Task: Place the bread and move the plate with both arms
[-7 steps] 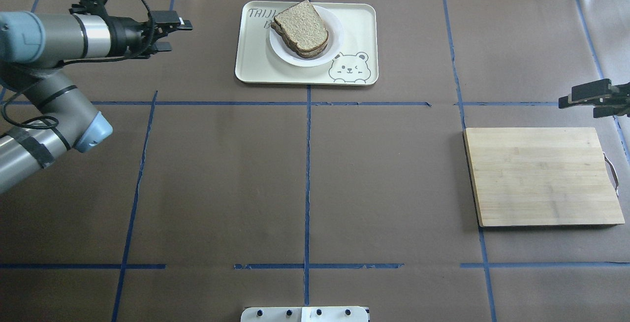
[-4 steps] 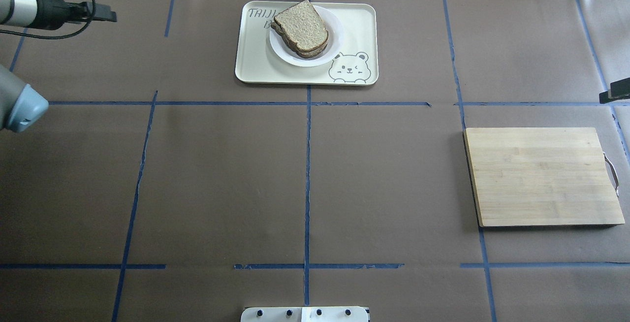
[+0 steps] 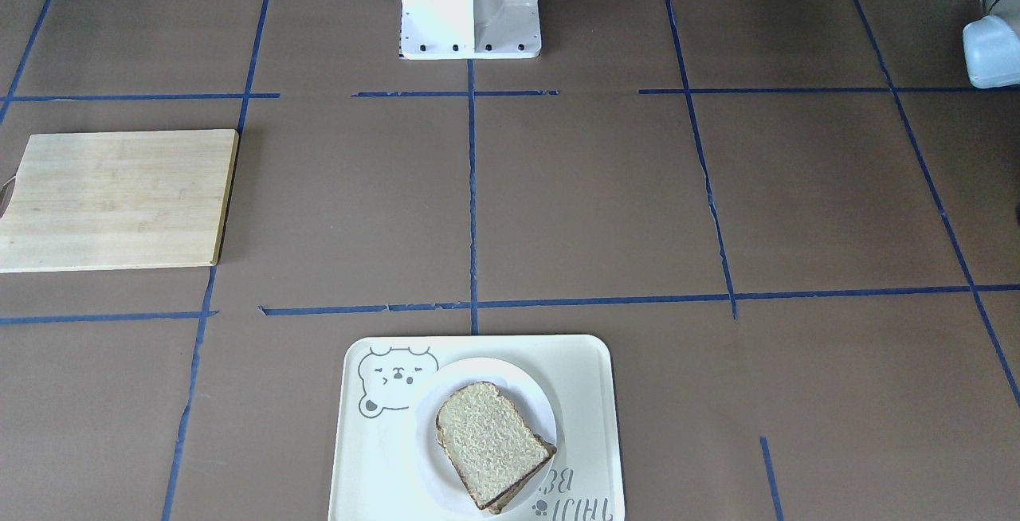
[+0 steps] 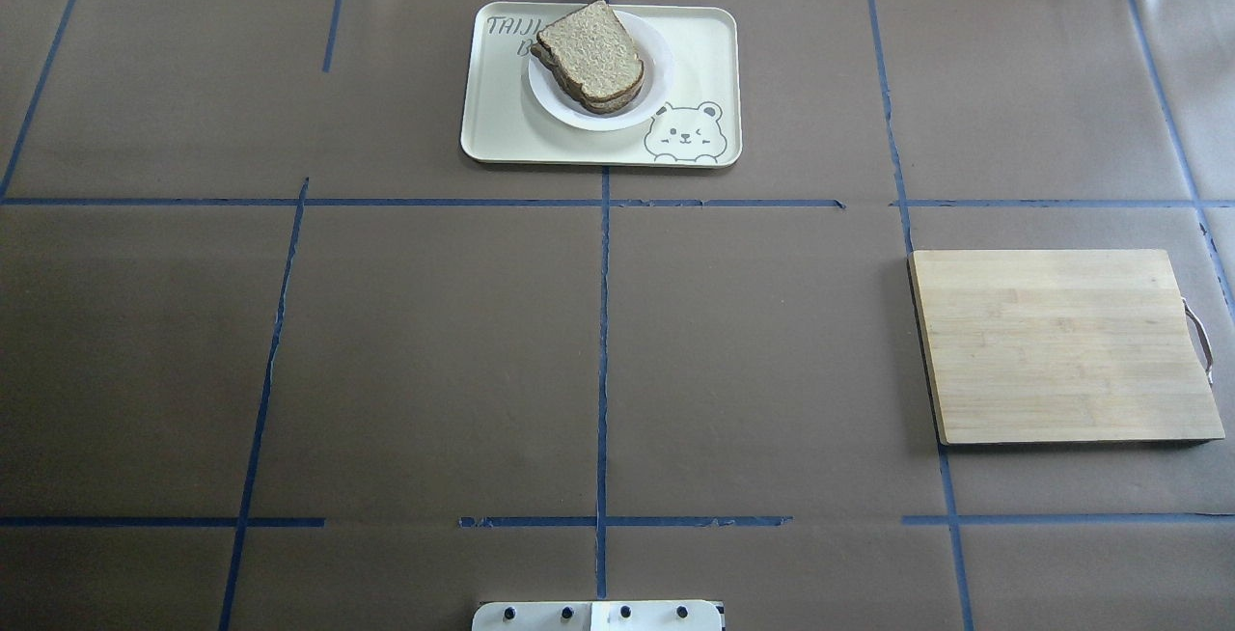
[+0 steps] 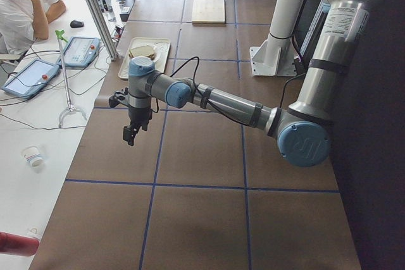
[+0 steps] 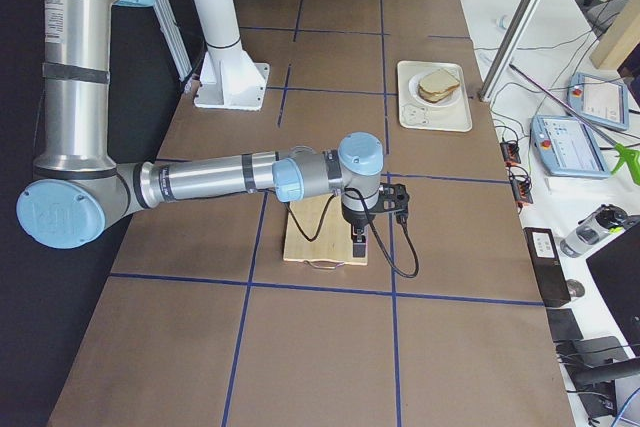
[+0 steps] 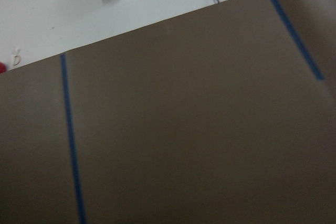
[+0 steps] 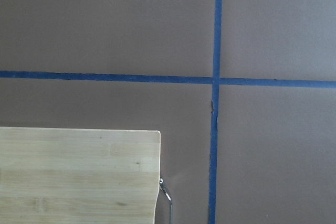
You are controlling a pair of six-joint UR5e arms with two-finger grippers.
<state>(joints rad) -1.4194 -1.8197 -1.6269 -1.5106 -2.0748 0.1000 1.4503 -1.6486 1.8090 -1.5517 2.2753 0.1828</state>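
Bread lies on the plate, which sits inside the bear-printed tray at the table's far edge. The left gripper hangs over the brown table covering, well apart from the tray. The right gripper hangs above the cutting board. Both grippers' jaws are spread.

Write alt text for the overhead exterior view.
Stacked slices of bread sit on a small white plate, on a cream tray with a bear drawing, at the far centre of a brown table gridded with blue tape. A wooden cutting board lies at the right.
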